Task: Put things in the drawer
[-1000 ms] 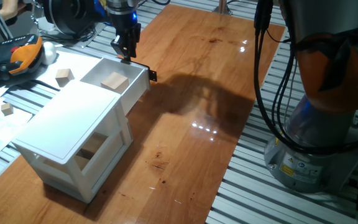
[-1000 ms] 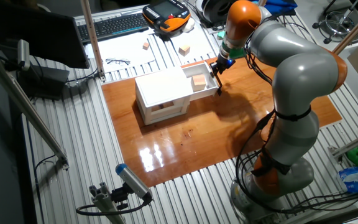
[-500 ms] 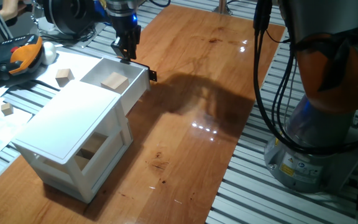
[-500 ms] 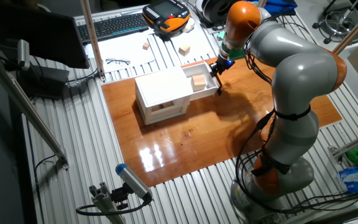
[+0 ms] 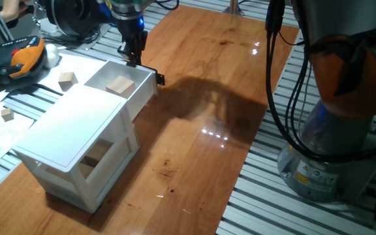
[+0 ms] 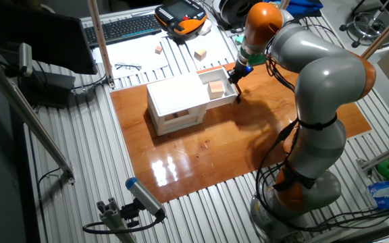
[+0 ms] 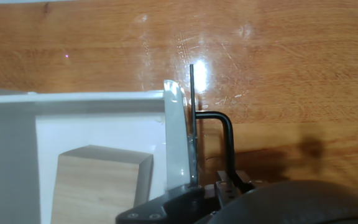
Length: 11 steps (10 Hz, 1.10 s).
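The white drawer (image 5: pixel 139 88) is pulled out of the white cabinet (image 5: pixel 70 134). One pale wooden cube (image 5: pixel 120 85) lies inside it. It also shows in the other fixed view (image 6: pixel 215 88) and the hand view (image 7: pixel 101 183). My gripper (image 5: pixel 133 59) hangs just above the drawer's front wall, near the black handle tab (image 5: pixel 159 79). Its fingers are still slightly open and closing. In the hand view the gripper (image 7: pixel 211 190) is over the front wall beside the black handle (image 7: pixel 226 140). Two more cubes (image 5: pixel 68 79) (image 5: pixel 6 114) lie outside, behind the cabinet.
Another cube (image 5: pixel 96 156) sits on the cabinet's lower shelf. An orange and black pendant (image 5: pixel 18 57) and a keyboard (image 6: pixel 123 27) lie on the slatted table behind. The arm's base (image 5: pixel 335 150) stands at the right. Wooden board (image 5: pixel 201 137) stretches in front of the cabinet.
Almost nothing: the gripper has shifted very slightly by the drawer's front edge. The drawer and the cubes have not moved.
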Available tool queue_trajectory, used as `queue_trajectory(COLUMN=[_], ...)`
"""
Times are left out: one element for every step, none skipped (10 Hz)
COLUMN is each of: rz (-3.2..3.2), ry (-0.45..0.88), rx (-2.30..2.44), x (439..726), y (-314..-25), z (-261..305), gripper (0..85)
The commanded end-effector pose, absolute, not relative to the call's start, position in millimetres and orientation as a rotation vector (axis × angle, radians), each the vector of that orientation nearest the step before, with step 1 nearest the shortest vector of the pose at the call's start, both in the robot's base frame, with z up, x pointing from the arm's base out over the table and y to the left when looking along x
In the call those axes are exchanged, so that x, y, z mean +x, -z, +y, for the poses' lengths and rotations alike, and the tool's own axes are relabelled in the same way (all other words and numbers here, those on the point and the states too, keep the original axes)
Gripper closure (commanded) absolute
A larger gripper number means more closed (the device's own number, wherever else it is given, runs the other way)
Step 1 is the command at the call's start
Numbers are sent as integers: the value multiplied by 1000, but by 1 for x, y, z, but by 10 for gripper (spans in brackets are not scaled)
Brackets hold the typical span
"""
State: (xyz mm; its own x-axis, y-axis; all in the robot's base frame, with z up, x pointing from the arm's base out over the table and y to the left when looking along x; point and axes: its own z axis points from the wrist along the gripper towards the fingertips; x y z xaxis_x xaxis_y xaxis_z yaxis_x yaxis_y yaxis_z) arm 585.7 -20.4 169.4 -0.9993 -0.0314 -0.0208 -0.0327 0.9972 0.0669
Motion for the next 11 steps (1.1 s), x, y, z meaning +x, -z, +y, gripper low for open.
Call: queue_trajectory(rz=[3120, 3121, 3122, 3124, 3126, 3127, 3127, 3128, 3128, 3128, 3127], ry=[-105, -105, -103, -95, -93, -88, -84, -74, -67, -62, -60], rx=[-53, -55, -60, -67, -70, -75, -75, -75, -75, -70, -68], x=[586, 586, 586, 586, 585, 585, 585, 584, 584, 584, 584], y=[-169, -170, -170, -170, -170, -170, -171, -172, -173, -174, -174], z=[-19, -18, -16, -14, -13, -12, -10, -8, -5, -3, 0], gripper=[680, 680, 680, 850, 850, 850, 850, 850, 850, 850, 850])
